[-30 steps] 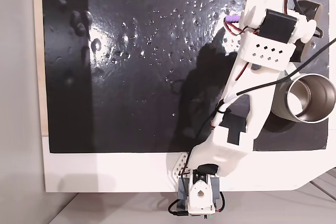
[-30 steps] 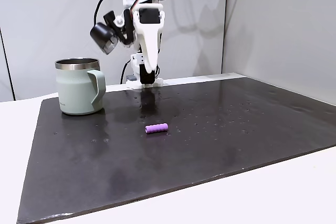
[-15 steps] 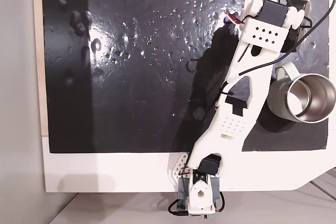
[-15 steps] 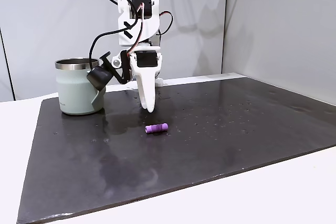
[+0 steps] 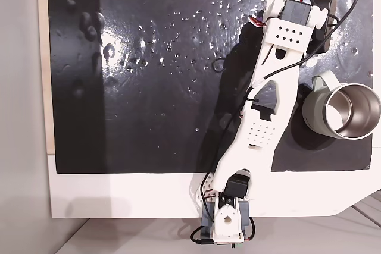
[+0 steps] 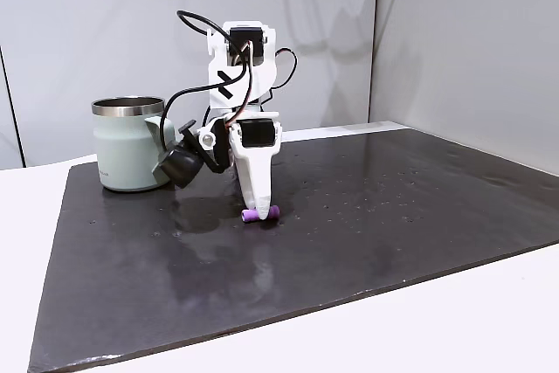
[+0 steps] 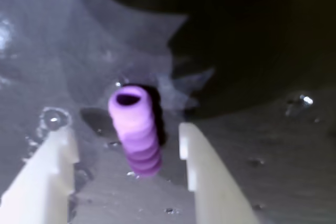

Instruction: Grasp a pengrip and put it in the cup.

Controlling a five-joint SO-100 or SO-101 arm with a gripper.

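Tool [image 7: 126, 142] astride pengrip [image 7: 136, 136]

A white worktop [image 6: 489, 321] is carrying a large black mat [image 6: 393, 216] with a glossy surface. Light is reflecting from the mat as a bright patch in a fixed view [image 5: 119, 46], and small clear droplets [image 5: 178, 13] are lying scattered over it. Along the left side of this view a thin strip of pale wood [image 5: 41, 57] is showing beside the mat. Behind the worktop, plain light grey wall panels [image 6: 454, 41] are standing, with a vertical seam [image 6: 375, 41] between them. Soft shadows are falling on the wall.
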